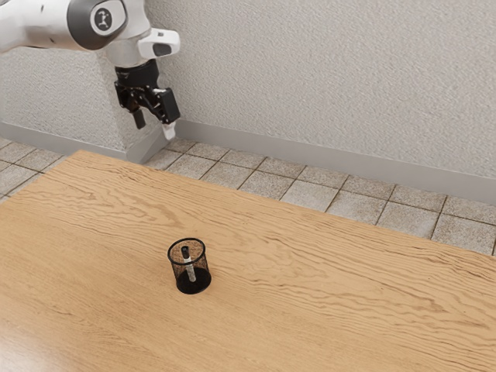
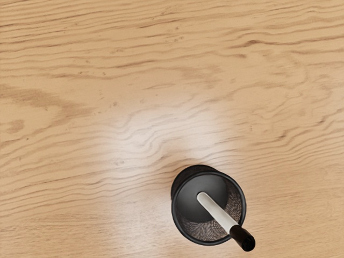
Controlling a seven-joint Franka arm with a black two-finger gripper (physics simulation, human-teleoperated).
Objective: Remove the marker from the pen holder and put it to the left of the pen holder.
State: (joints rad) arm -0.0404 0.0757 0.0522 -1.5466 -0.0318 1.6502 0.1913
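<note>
From the exterior view's left, the corner of the wooden table (image 1: 85,167) is seen first, then the black gripper (image 1: 154,128), held up in the air with its fingers spread apart and nothing gripped. Farther right, the pen holder (image 1: 201,284) is stood well in from the table's far edge, with broad stretches of tabletop left on both sides (ample room for moving). Inside it the marker (image 2: 215,210) is held at a tilt, its foot on the holder's floor and its dark end leaned up at the rim.
</note>
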